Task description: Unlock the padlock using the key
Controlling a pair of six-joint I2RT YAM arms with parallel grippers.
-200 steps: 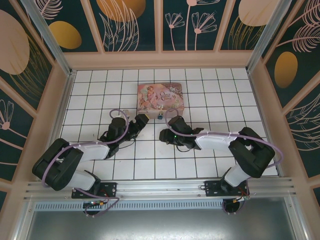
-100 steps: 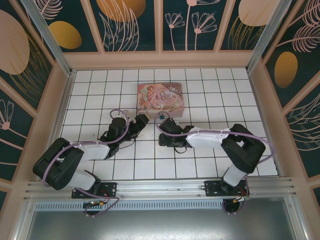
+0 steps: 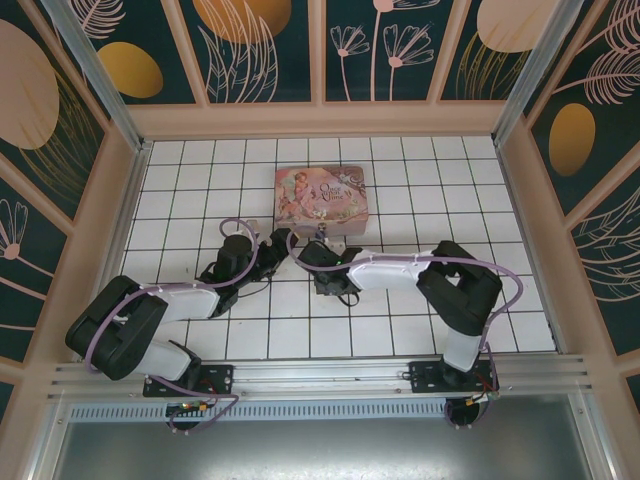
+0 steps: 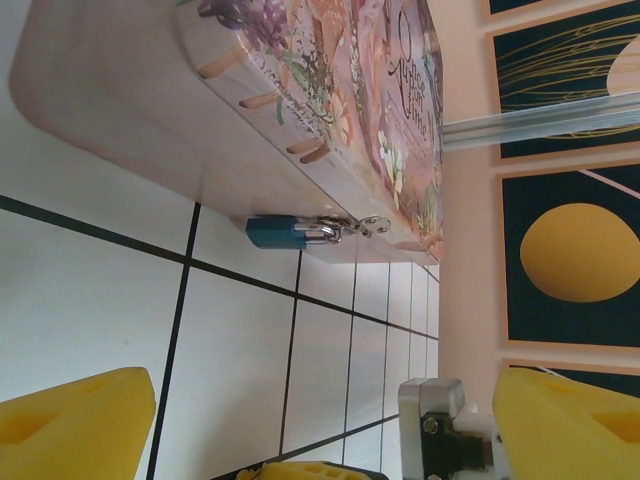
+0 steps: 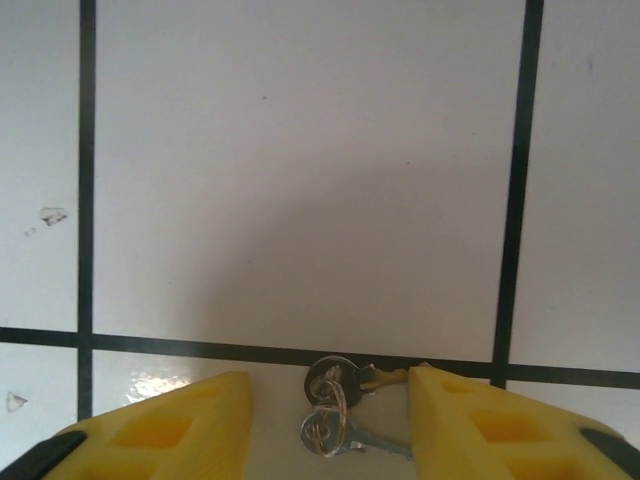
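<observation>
The blue padlock [image 4: 275, 232] hangs against the front wall of the pink tin [image 4: 330, 90], its silvery shackle [image 4: 322, 232] hooked to the tin's clasp; from above the padlock [image 3: 322, 233] is a speck at the tin's [image 3: 321, 195] near edge. Two small silvery keys [image 5: 337, 405] on a ring lie on the floor between the yellow fingers [image 5: 160, 432] of my right gripper [image 5: 330, 415], which is closing; its right finger touches one key's blade. My left gripper [image 4: 320, 440] is open and holds nothing, a tile short of the padlock.
From above, my left gripper [image 3: 283, 243] and right gripper [image 3: 305, 255] sit close together just in front of the tin. Peach walls [image 3: 320, 118] fence the tiled floor. Bare tiles stretch to the right and along the near edge.
My right arm has turned and lowered its gripper right beside the left gripper. The left arm has not moved.
</observation>
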